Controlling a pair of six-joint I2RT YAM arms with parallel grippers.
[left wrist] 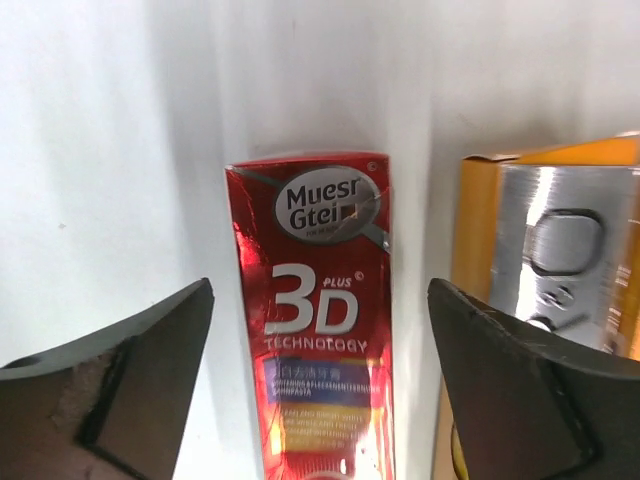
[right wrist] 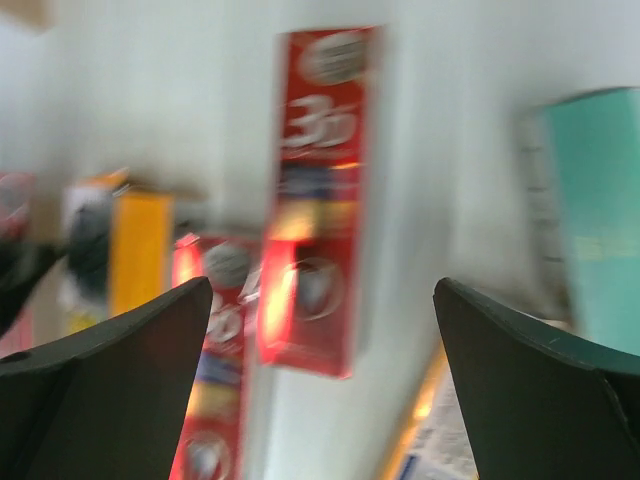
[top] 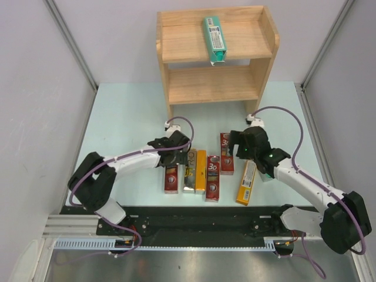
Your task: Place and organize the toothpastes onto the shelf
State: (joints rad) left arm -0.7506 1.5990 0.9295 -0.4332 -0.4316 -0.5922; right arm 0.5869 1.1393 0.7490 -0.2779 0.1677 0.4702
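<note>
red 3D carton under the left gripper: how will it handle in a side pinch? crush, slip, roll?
The red 3D carton is a flat-sided box lying flat on the table, so a push likely slides it rather than rolls it. Its glossy foil print may be slippery in a pinch. It looks like thin card, so a hard squeeze would probably dent it.

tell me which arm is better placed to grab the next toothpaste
Probably left: its open end effector straddles the red 3D carton closely; the right end effector has a blurred view, cartons farther off.
</note>
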